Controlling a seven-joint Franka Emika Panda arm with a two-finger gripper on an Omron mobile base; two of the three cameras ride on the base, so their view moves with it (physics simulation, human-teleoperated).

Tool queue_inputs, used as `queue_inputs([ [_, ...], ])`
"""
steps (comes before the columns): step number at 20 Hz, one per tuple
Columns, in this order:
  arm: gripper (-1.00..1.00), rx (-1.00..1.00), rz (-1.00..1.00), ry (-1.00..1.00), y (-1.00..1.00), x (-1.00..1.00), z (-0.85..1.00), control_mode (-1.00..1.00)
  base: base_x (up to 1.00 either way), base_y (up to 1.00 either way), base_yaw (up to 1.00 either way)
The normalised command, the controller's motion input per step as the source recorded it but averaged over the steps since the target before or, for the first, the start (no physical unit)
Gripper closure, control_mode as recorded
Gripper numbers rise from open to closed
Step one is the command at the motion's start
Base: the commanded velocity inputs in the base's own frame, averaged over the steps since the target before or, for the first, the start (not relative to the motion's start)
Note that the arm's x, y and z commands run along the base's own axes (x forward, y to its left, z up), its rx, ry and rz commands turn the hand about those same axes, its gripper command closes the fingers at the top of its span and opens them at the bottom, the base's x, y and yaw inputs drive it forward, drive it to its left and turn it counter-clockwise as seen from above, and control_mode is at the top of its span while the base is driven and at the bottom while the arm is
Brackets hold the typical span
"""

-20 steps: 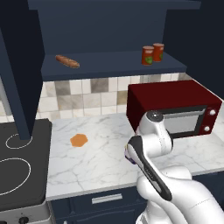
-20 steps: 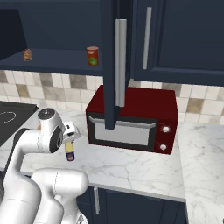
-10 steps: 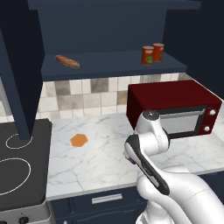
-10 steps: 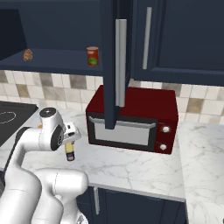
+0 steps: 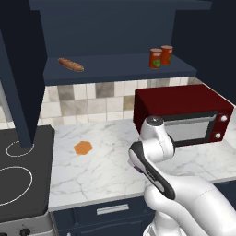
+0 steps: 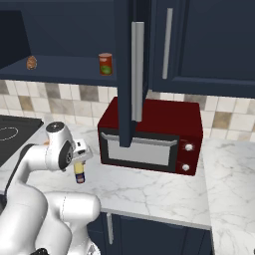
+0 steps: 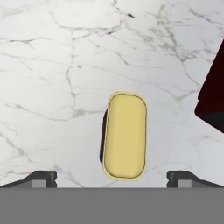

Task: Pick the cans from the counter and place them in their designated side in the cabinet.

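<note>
A squat yellow tin [image 7: 124, 135] with dark sides stands on the white marble counter [image 7: 61, 65], just in front of the red microwave. My gripper [image 7: 112, 177] hangs right above it, open, one fingertip [image 7: 43, 176] on each side and clear of it. From the right base view the same tin [image 6: 78, 175] sits under my hand. Two red cans [image 5: 156, 58] with green labels stand at the right end of the navy cabinet's shelf [image 5: 115, 70]; one red can [image 6: 105, 63] is seen from the right.
A red microwave [image 5: 184, 113] stands close to the tin's right. A brown baguette [image 5: 70, 64] lies at the shelf's left end. An orange hexagonal piece [image 5: 83, 147] lies on the counter, and the black stovetop [image 5: 18, 179] is further left. The open cabinet door [image 6: 128, 74] hangs over the microwave.
The arm's elbow has eased slightly to the left. The jaws have stayed wide and the yellow tin has not moved.
</note>
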Motion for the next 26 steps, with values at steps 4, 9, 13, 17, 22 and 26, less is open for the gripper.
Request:
queue_inputs([
  [4,-1.0,0.0,0.0,-0.08,-0.15,0.0,-0.45,-1.0,0.0,0.0,0.0],
  [9,-1.0,0.01,0.0,-0.07,-0.1,0.0,-0.57,-1.0,0.0,0.0,0.0],
  [13,-1.0,0.03,0.0,-0.06,-0.08,0.0,-0.7,-1.0,0.0,0.0,0.0],
  [17,-1.0,0.04,0.0,-0.07,-0.12,0.0,-0.69,-1.0,0.0,0.0,0.0],
  [22,-1.0,0.03,0.0,-0.07,-0.15,0.0,-0.87,-1.0,0.0,0.0,0.0],
  [26,-1.0,0.02,0.0,-0.08,-0.08,0.0,-0.85,-1.0,0.0,0.0,0.0],
])
